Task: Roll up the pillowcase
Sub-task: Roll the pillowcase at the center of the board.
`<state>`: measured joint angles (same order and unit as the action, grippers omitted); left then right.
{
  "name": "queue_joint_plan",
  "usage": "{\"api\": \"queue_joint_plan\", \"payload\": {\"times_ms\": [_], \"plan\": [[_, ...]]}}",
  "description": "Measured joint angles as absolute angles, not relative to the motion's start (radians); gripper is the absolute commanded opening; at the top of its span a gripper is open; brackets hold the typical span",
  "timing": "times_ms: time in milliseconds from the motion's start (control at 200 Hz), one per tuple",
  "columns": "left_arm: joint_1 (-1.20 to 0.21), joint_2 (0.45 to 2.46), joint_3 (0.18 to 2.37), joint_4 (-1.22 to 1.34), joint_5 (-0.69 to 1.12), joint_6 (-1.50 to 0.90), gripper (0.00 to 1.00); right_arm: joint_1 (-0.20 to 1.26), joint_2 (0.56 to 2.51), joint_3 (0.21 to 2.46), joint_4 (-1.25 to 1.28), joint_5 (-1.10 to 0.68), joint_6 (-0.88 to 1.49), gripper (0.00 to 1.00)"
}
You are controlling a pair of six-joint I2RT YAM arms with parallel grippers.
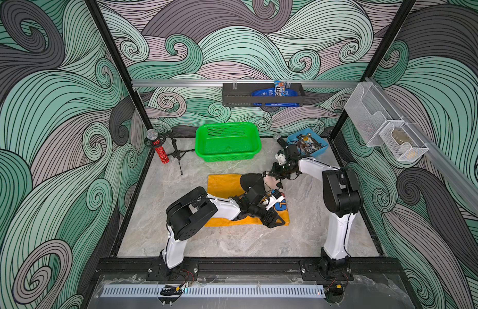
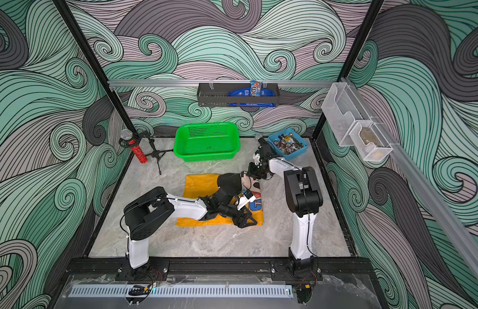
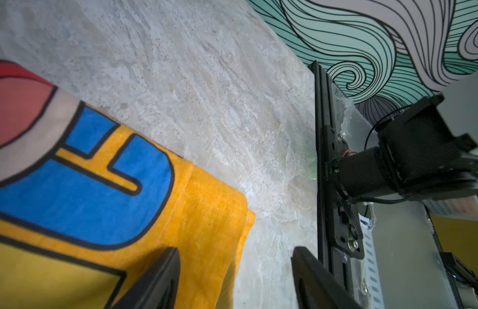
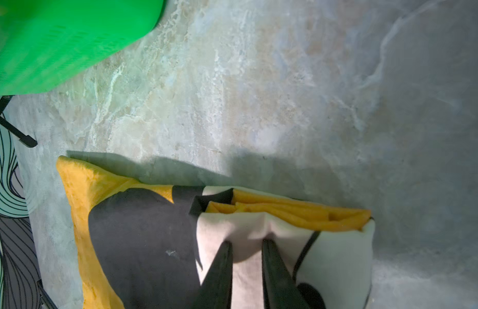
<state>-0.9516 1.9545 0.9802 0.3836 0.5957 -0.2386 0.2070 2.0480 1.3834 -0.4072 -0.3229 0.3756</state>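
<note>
Left gripper (image 3: 235, 250): released, astride near corner of pillowcase (image 1: 224, 184). Right gripper (image 4: 245, 242): nipping far folded edge. Pillowcase lies mid-tabletop (image 1: 232, 240). We judge roll starting; next, left closes, both turn edge over.

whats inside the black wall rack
A blue pouch and an upright snack packet sit in the rack; its front wall hides their lower parts.

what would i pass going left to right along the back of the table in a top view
red microphone on its stand → green basket → blue bin of small parts
</note>
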Motion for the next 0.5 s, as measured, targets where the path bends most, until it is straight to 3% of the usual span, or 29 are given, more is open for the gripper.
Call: {"api": "queue_joint_plan", "payload": {"times_ms": [210,500], "plan": [[-0.952,1.960,0.960,0.353,0.590,-0.186,0.68,0.205,2.066,1.348,-0.345,-0.329,0.365,0.24],[-0.952,1.958,0.960,0.335,0.586,-0.143,0.69,0.149,1.908,1.237,-0.326,-0.336,0.352,0.41]]}}
